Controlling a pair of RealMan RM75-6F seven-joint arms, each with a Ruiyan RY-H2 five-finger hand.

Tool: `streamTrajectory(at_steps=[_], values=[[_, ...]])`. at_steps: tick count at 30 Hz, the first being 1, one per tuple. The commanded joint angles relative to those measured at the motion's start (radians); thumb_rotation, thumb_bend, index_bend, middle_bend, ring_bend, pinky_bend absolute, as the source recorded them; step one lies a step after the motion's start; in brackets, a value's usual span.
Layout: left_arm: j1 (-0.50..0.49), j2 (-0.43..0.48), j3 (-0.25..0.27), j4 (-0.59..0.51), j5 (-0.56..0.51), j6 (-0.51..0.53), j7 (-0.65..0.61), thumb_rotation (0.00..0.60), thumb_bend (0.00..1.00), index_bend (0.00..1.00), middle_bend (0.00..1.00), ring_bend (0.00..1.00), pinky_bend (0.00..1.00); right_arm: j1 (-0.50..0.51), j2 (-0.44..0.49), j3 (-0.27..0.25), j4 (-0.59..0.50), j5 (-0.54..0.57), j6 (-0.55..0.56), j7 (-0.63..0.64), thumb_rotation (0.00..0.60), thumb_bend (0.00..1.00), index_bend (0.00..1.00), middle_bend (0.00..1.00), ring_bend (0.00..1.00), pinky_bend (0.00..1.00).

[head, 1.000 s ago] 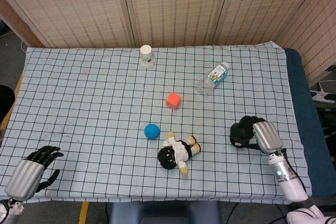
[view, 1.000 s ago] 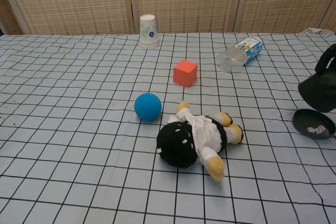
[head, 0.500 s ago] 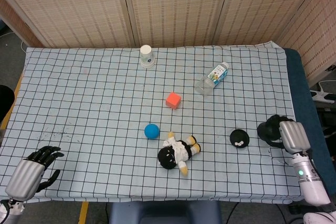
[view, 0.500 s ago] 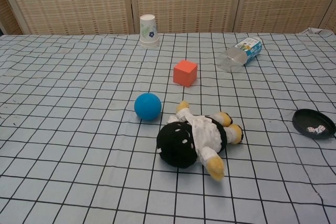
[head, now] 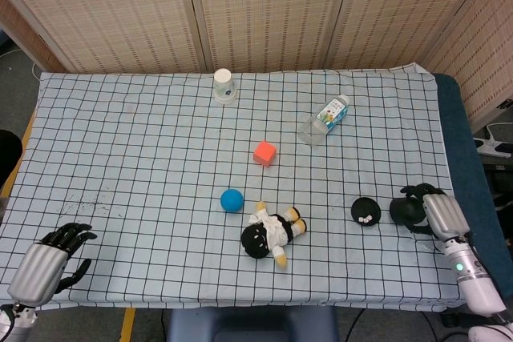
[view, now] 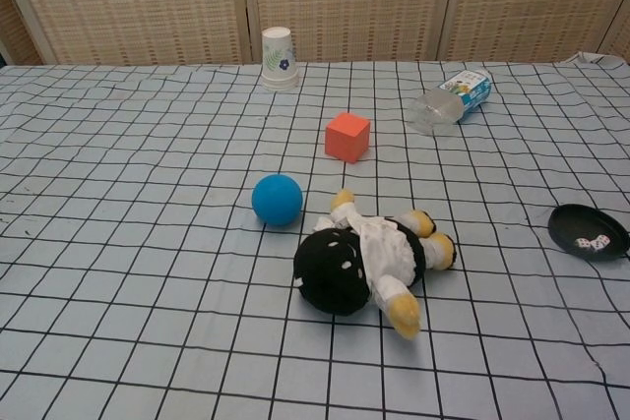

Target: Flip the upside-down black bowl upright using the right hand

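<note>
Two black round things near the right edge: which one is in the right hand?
The outer bowl, against the right hand, which grips it. The other, a flat dish with small white dice on it, lies apart on the cloth toward the doll.

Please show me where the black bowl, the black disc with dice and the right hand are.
black bowl (head: 405, 211), head view, on its dark side.
black disc with dice (view: 588, 231), chest view, on its dark surface.
right hand (head: 437, 211), head view, on its silver back.
</note>
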Motion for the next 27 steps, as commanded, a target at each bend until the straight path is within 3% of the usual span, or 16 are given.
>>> streamTrajectory(at_steps=[1, 9, 13, 17, 27], values=[[-0.001, -0.001, 0.002, 0.0, 0.003, -0.001, 0.003, 0.6, 0.37, 0.33, 0.26, 0.22, 0.45, -0.003, 0.012, 0.001, -0.013, -0.005, 0.004, 0.014, 0.6, 0.41, 0.23, 0.28, 0.14, 0.23], [0.0, 0.0, 0.002, -0.001, 0.003, -0.001, 0.004, 0.6, 0.36, 0.33, 0.26, 0.22, 0.45, -0.014, 0.037, 0.005, -0.044, -0.021, 0.032, 0.037, 0.6, 0.41, 0.22, 0.28, 0.13, 0.23], [0.001, -0.001, 0.003, 0.0, 0.006, 0.002, 0.005, 0.6, 0.36, 0.33, 0.26, 0.22, 0.45, -0.021, 0.044, 0.003, -0.055, -0.05, 0.063, 0.06, 0.6, 0.39, 0.18, 0.22, 0.07, 0.22], [0.001, 0.0, 0.002, 0.001, 0.001, 0.0, 0.003, 0.6, 0.36, 0.33, 0.26, 0.22, 0.45, -0.035, 0.051, 0.001, -0.066, -0.095, 0.123, 0.091, 0.6, 0.37, 0.17, 0.18, 0.02, 0.19], [0.002, 0.001, 0.0, 0.002, 0.001, 0.004, 0.003, 0.6, 0.36, 0.33, 0.26, 0.22, 0.45, -0.068, 0.061, -0.015, -0.086, -0.184, 0.246, 0.116, 0.6, 0.37, 0.17, 0.17, 0.01, 0.18]])
